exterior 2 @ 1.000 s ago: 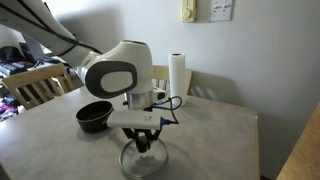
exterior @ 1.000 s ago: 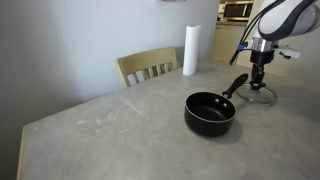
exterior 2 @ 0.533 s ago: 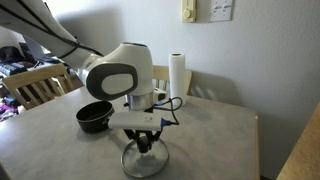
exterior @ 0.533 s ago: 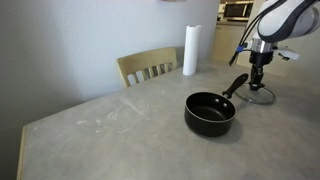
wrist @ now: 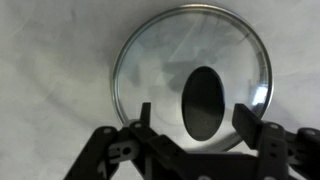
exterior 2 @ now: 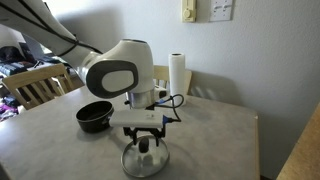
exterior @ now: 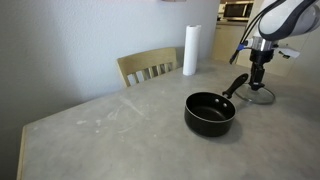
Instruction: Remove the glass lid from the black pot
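The black pot [exterior: 210, 113] [exterior 2: 94, 115] stands uncovered on the grey table, its long handle pointing toward the arm. The glass lid [exterior: 262, 96] [exterior 2: 145, 161] [wrist: 192, 85] lies flat on the table beside the pot, apart from it. In the wrist view its black knob [wrist: 203, 102] sits in the middle of the disc. My gripper [exterior: 261, 82] [exterior 2: 146, 146] [wrist: 196, 118] hangs straight over the lid, open. Its fingertips [wrist: 245, 112] stand on either side of the knob without touching it.
A white paper-towel roll [exterior: 190, 50] [exterior 2: 178, 73] stands at the table's far edge near the wall. A wooden chair [exterior: 148, 67] [exterior 2: 35, 88] is pushed up to the table [exterior: 110, 125]. The table's edge runs well away from the lid.
The fingers have spread apart and let go of the lid's knob. The lid stays flat on the table and the arm has hardly moved.
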Robot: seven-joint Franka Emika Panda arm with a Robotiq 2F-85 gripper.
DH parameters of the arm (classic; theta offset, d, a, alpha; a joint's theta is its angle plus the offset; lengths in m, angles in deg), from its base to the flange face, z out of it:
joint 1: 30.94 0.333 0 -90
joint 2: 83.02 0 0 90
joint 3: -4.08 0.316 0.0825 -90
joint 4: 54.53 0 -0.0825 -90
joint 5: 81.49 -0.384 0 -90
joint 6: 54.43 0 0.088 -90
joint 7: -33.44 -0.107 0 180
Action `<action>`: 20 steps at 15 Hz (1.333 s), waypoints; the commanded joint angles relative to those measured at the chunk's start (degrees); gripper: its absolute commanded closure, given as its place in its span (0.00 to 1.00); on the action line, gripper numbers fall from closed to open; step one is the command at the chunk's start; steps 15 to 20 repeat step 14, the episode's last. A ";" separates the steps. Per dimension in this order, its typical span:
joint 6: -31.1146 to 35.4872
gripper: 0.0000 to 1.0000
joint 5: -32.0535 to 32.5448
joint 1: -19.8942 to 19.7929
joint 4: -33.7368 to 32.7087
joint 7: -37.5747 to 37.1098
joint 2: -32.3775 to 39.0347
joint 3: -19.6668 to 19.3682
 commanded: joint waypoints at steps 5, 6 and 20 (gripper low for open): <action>-9.01 0.00 0.59 -0.74 2.98 4.98 -11.28 -0.16; -11.04 0.00 0.44 -0.48 2.77 5.47 -12.65 -0.38; -17.63 0.00 -0.14 1.22 0.57 4.32 -14.85 -1.66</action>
